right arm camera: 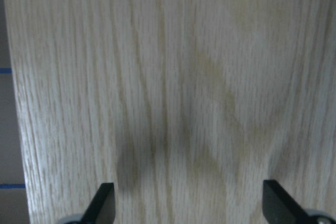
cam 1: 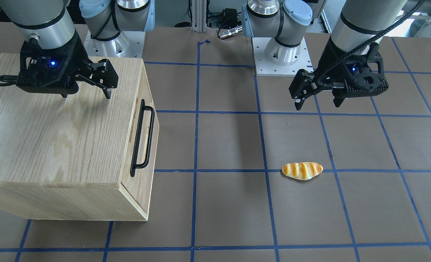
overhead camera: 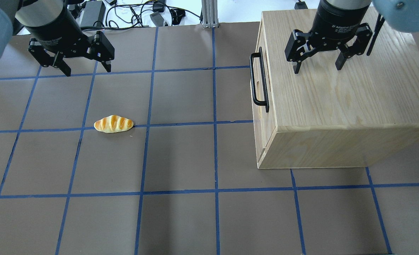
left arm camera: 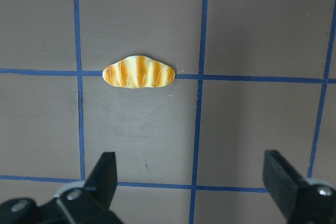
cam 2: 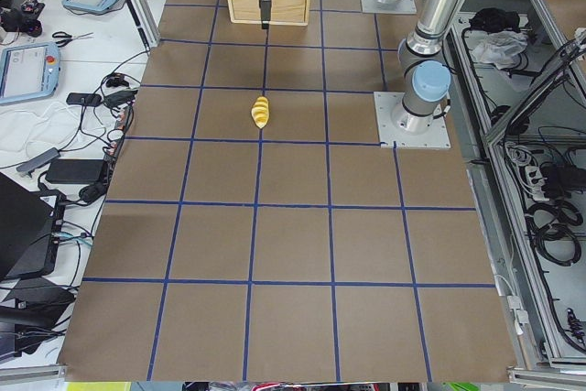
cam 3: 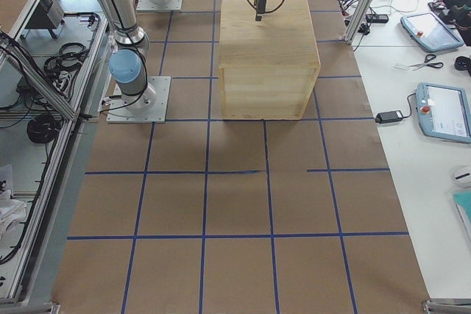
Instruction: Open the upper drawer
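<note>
The light oak cabinet point(overhead camera: 337, 106) stands on the robot's right side of the table. Its upper drawer point(overhead camera: 270, 120) faces the table's middle, looks shut, and carries a long black bar handle point(overhead camera: 259, 79), also in the front-facing view point(cam 1: 142, 138). My right gripper point(overhead camera: 317, 67) is open and empty, hovering just above the cabinet's top, behind the handle; the right wrist view point(right arm camera: 191, 208) shows only oak grain under it. My left gripper point(overhead camera: 88, 70) is open and empty above the bare table, far from the cabinet.
A toy bread roll point(overhead camera: 113, 124) lies on the brown table point(overhead camera: 181, 159) with blue tape lines, below and in front of my left gripper point(left arm camera: 191, 182). The lower drawer front is mostly hidden from above. Cables lie past the table's far edge.
</note>
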You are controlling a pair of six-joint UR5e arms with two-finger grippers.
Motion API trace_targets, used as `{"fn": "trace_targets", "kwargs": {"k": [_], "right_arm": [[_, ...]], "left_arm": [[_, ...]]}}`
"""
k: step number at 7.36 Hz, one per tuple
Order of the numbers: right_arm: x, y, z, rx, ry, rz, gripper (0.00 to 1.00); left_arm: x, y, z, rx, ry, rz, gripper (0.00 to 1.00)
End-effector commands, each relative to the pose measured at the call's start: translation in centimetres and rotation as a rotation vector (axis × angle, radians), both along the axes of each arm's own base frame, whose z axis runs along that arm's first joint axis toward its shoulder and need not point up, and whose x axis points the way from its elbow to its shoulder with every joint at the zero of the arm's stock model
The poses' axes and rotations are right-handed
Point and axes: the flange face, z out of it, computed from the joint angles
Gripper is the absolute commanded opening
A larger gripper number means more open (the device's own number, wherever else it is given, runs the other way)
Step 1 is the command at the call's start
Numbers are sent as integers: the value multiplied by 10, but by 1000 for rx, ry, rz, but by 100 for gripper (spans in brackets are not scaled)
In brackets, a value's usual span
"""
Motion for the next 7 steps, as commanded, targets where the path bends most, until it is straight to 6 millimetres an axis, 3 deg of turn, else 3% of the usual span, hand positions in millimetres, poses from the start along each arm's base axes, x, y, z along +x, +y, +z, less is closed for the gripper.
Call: {"fn": "trace_targets", "kwargs": {"k": [1, 7], "right_arm": [[0, 0, 0, 0, 0, -1, 100], [0, 0, 0, 0, 0, -1, 100]], "left_arm": [[0, 2, -8, 15, 4, 0, 100], [0, 2, -3, -4, 11, -5, 100]]}}
